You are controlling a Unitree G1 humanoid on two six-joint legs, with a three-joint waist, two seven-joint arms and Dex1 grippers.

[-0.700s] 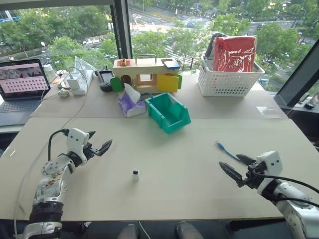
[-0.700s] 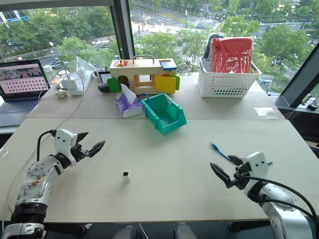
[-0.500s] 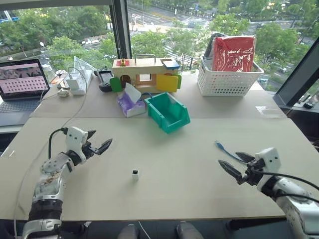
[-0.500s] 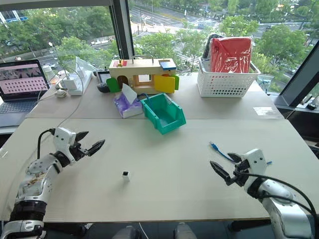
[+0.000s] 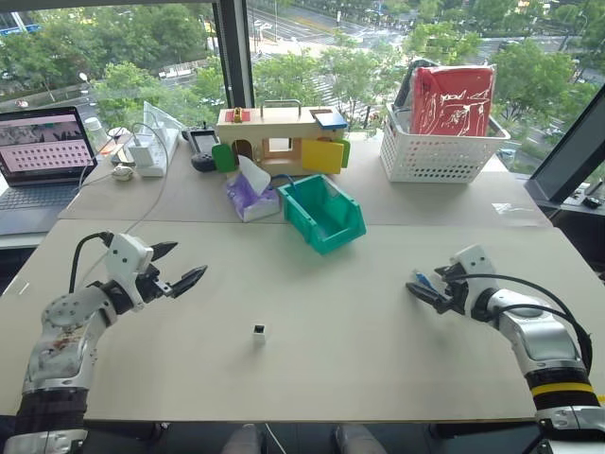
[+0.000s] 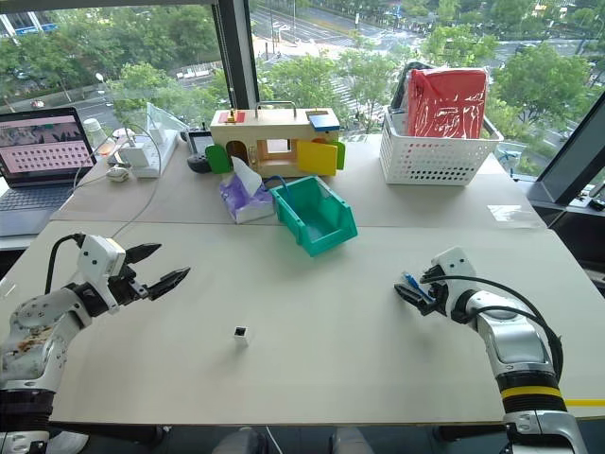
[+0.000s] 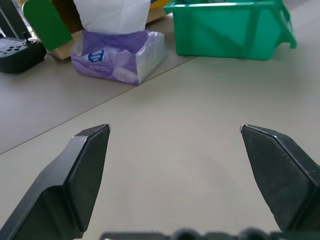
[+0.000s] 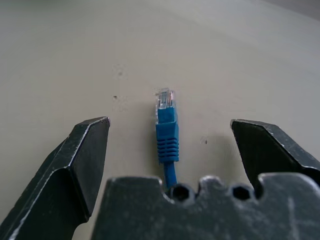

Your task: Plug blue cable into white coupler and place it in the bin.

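1. While the right gripper [image 8: 170, 125] hangs low over the table [image 5: 359, 312] on the right side, its black fingers [image 8: 80, 165] stand wide apart with the cable [image 8: 166, 132] lying between them, touched by neither; it grasps nothing.
2. From the right wrist view, the cable's clear plug points away from the gripper and its blue boot lies flat on the tabletop.
3. Over on the left side, the left gripper [image 5: 178, 272] is spread wide and empty, held above bare table and pointing toward the middle.
4. Between the two grippers, nearer the front edge and closer to the left one, the coupler [image 5: 258, 331] stands alone on the table, well apart from both grippers and from the cable.
5. Farther back, near the seam across the tabletop, sits the bin [image 5: 322, 212], turned at an angle with its open top showing nothing inside that can be made out.
6. Just beside the bin on its left is a purple tissue pack [image 5: 248, 197] with a white tissue sticking up.
7. Behind those two stands a wooden toy house [image 5: 279, 140] with green and yellow flaps.
8. At the back right is a white basket [image 5: 440, 151] holding a red bag [image 5: 452, 99].
9. At the back left are a laptop [image 5: 43, 156] with its screen lit, a white power strip [image 5: 145, 154] and a white cord [image 5: 142, 213] trailing toward the front.
10. Nothing stands on the table between the coupler and the bin, or between the cable and the coupler.
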